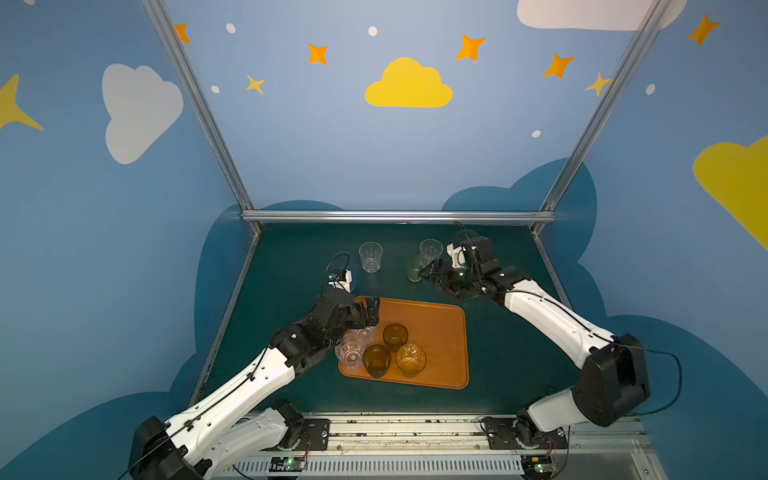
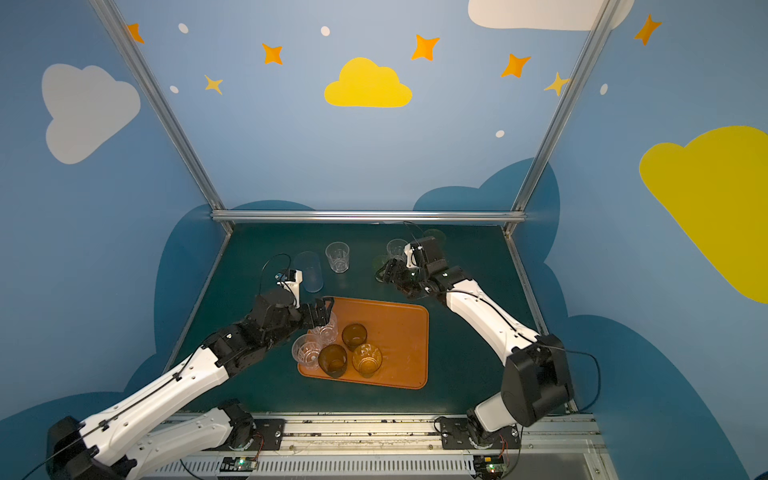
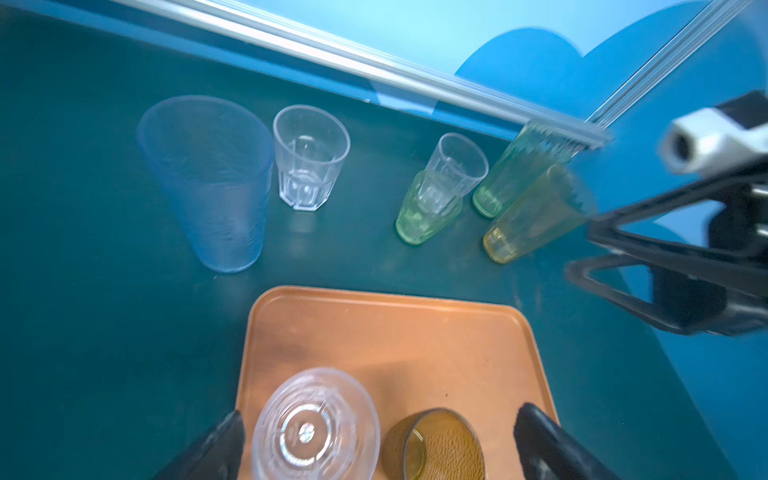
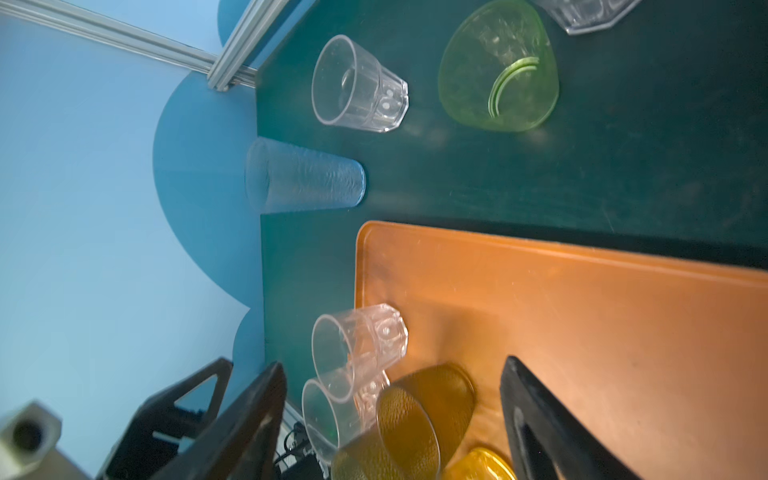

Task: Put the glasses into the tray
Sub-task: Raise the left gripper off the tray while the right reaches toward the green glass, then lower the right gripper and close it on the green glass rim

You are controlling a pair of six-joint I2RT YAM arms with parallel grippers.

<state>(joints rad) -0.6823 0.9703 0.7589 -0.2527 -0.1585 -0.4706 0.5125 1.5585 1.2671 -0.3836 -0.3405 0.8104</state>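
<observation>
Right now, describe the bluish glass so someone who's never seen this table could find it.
Start at the orange tray on the green table. Just past its far left corner stands a bluish tumbler, left of a short clear faceted glass. It's the only frosted one, taller than that neighbour.

Orange tray (image 1: 440, 324) lies lower centre, carrying upright clear tumblers (image 1: 351, 353), brown tumblers (image 1: 395, 334), an amber tumbler (image 1: 411, 359). Above it stand clear glasses (image 1: 370, 257), a green glass (image 1: 414, 269), a frosted glass (image 2: 309, 271).
</observation>
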